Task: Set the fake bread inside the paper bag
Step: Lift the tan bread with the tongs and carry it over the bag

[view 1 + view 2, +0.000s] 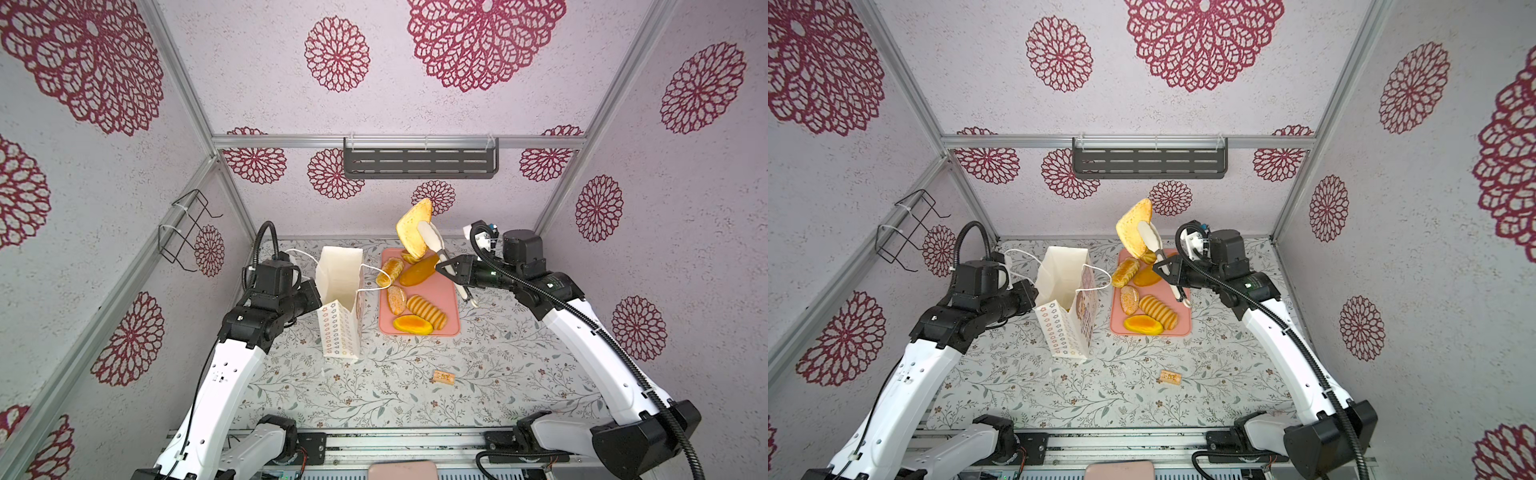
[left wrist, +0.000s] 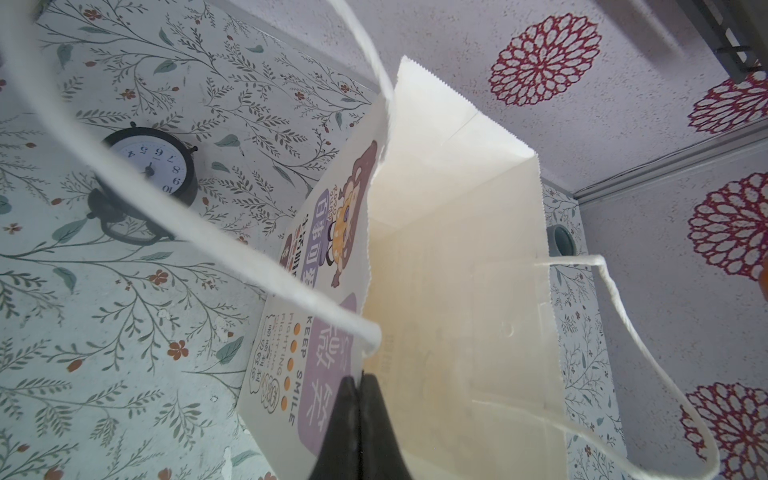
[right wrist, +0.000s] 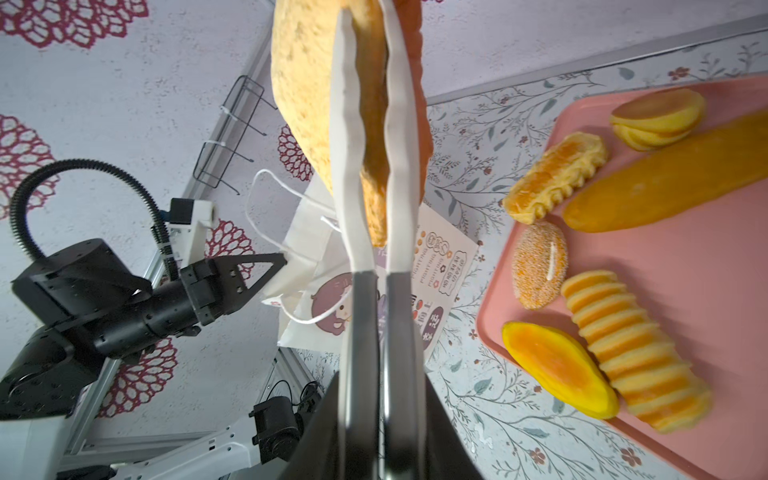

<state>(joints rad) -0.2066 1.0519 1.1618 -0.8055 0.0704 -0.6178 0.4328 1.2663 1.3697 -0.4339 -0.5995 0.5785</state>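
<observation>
Your left gripper (image 1: pixel 319 291) pinches bag (image 1: pixel 338 328) rim, right gripper (image 1: pixel 448 268) clamps tongs (image 1: pixel 432 243) gripping bread (image 1: pixel 409 230) above tray's (image 1: pixel 451 320) 12 o'clock end: swing toward 9 o'clock, centre over bag mouth, then release.

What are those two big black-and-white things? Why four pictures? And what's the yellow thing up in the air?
Those are two robot arms, each ending in a pincher called a gripper. Two pictures look down from a camera above, so they look nearly alike. The other two come from small cameras on the arms' wrists, very close up. The left gripper is pinched shut on the rim of the paper bag, which stands open on the flowery table. The right gripper is shut on a pair of tongs, and the tongs squeeze a triangular toy bread up in the air. Six more toy breads lie on a pink tray beside the bag. A small tan block lies nearer the front; a little black clock shows in the left wrist picture.
</observation>
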